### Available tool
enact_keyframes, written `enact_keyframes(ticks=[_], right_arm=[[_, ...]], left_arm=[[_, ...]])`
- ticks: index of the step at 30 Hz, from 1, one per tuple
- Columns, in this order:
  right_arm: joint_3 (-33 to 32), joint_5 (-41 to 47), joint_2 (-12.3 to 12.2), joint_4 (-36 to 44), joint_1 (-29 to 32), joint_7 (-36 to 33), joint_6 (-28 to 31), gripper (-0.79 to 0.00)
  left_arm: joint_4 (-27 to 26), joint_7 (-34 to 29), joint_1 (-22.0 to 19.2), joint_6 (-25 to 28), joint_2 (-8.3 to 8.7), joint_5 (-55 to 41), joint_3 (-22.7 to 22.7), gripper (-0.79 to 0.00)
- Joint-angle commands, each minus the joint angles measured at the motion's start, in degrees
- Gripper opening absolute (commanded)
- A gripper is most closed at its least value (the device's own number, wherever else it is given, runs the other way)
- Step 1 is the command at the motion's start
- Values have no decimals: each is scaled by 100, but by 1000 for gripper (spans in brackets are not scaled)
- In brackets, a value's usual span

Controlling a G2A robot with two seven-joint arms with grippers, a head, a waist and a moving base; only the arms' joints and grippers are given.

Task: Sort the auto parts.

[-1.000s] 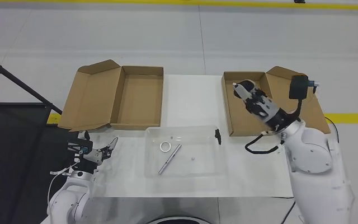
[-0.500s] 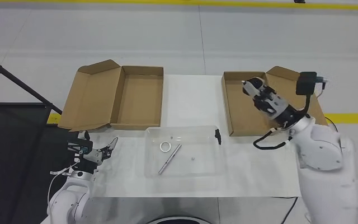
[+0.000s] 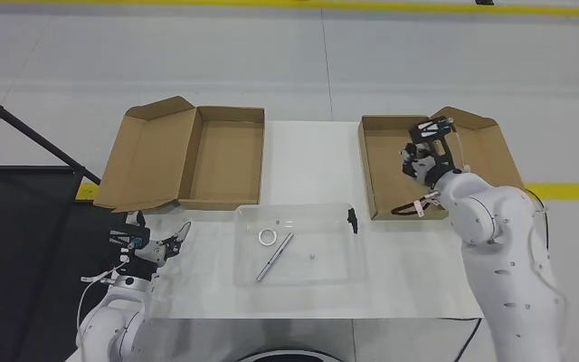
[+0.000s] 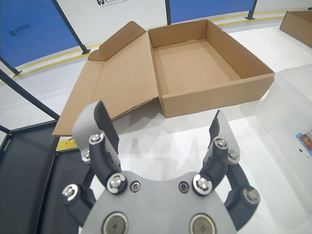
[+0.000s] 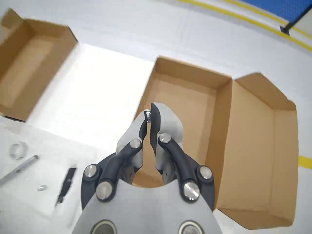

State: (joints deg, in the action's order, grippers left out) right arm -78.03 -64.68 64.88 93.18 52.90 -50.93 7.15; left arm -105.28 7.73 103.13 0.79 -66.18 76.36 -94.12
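My right gripper (image 5: 147, 119) is shut on a small silver screw (image 5: 147, 112) and hangs above the right cardboard box (image 5: 192, 103), near its inner wall. In the top view that gripper (image 3: 412, 166) is over the same box (image 3: 387, 185). A clear plastic tray (image 3: 242, 271) holds a white ring (image 3: 267, 237), a metal rod (image 3: 274, 257), a small silver screw and a black clip (image 3: 352, 220). My left gripper (image 4: 158, 127) stands open with nothing in it, well above the table, by its left edge.
An open cardboard box (image 3: 222, 163) with its lid flap folded out lies at the back left, seen also as the box (image 4: 195, 66) ahead of the left gripper. A black frame (image 3: 36, 145) stands left of the table. White tabletop (image 3: 308, 163) separates the two boxes.
The right arm has turned its wrist and drawn the gripper in over the right box, now pointing only slightly downward. The left arm and the tray's parts have not moved.
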Motion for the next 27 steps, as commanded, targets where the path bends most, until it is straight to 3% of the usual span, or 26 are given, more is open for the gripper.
enact_keyframes(ticks=[1, 11, 18, 27], right_arm=[[192, -261, 17, -476, -246, -210, -48, -785], [1250, -1171, 206, -2100, -1387, -988, -52, -785], [1837, -967, 445, -3283, -2107, -1003, 133, -785], [2337, -765, 708, -4219, -2586, -973, 292, -785]], left_arm=[[0, 0, 0, 0, 0, 0, 0, 0], [0, 0, 0, 0, 0, 0, 0, 0], [0, 0, 0, 0, 0, 0, 0, 0], [0, 0, 0, 0, 0, 0, 0, 0]])
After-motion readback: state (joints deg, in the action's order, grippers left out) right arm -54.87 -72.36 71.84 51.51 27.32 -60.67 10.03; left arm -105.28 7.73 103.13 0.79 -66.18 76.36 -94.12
